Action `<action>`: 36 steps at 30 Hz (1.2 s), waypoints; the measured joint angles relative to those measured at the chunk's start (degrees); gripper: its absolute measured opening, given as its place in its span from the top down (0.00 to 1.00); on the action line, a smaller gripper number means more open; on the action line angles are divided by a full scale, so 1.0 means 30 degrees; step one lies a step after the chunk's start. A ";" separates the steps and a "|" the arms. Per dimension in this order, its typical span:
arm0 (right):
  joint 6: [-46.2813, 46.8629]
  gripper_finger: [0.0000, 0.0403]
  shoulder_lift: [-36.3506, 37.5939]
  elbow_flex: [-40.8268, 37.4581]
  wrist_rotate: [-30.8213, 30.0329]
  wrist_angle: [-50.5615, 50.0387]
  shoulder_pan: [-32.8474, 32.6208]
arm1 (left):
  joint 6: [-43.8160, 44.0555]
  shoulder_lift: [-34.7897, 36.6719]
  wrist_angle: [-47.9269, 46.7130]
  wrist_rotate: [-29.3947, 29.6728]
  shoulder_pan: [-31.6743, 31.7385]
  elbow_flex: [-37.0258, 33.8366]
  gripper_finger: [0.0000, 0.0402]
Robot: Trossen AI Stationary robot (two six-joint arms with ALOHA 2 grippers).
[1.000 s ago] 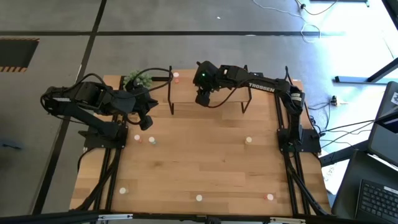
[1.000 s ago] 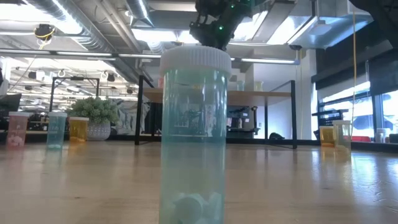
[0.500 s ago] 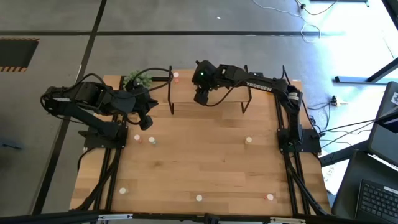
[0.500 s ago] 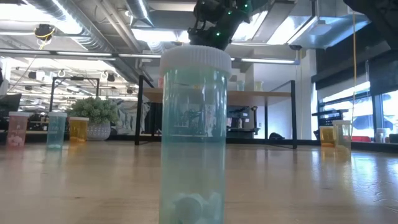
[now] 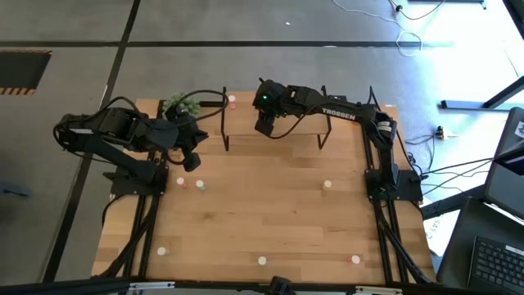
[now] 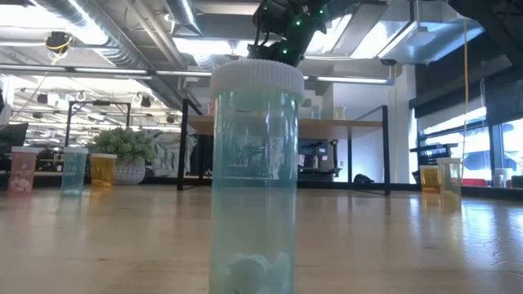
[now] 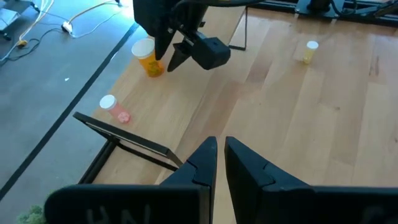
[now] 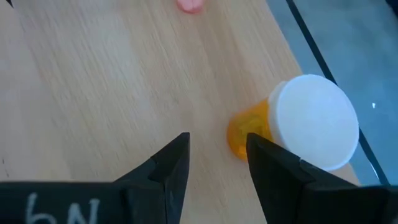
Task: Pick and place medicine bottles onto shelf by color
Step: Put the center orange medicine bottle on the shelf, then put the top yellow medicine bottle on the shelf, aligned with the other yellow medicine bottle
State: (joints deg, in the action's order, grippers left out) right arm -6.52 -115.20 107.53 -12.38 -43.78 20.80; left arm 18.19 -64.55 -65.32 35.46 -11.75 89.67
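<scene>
Bottles of medicine stand scattered over the bench [image 5: 270, 213], white caps up. Nearest the low camera is a blue-green bottle [image 6: 254, 175] with white tablets in its bottom; from above it appears to be the cap at the front edge. A pink bottle [image 5: 354, 259] stands toward the front right, a pale bottle [image 5: 161, 251] front left, a yellowish bottle [image 5: 327, 185] mid-bench, and a pair of small bottles [image 5: 190, 183] just beside the left arm's base.

Farther back, the left gripper [image 7: 217, 160] hangs near the potted plant [image 5: 182, 104], its jaws nearly together with nothing between them.

At the far end, on the shelf [image 5: 303, 124], an orange bottle [image 8: 292, 127] stands upright near the board's edge, with a small pink bottle [image 7: 114, 107] farther along. The right gripper [image 8: 214, 158] hovers just beside the orange bottle, jaws partly apart and empty, the bottle outside them and not touched.

These bottles look light, stiff and smooth-walled, so likely slippery and easy to tip; a hold across the body just below the cap seems safest.

White lettering on the right arm reads "TROSSEN" [image 5: 337, 112]. Faint printing shows on the blue-green bottle's wall but cannot be read.
</scene>
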 joint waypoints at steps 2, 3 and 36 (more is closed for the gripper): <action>-0.0007 0.60 0.0000 0.0000 -0.0007 0.0090 0.0000 | -0.0237 0.0000 0.0000 0.0000 0.0000 0.0000 0.93; -0.0007 0.60 0.0000 0.0000 -0.0007 0.0172 0.0000 | -0.0259 0.0000 -0.0007 0.0000 0.0000 0.0007 0.93; 0.2174 0.60 0.4602 0.0882 -0.1410 -0.3990 -0.3740 | 0.2180 0.0000 -0.0292 -0.0022 0.0000 0.0000 0.93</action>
State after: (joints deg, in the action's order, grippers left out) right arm 0.00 -101.39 110.17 -16.61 -55.75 9.58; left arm 24.73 -64.55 -66.19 35.40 -11.75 89.67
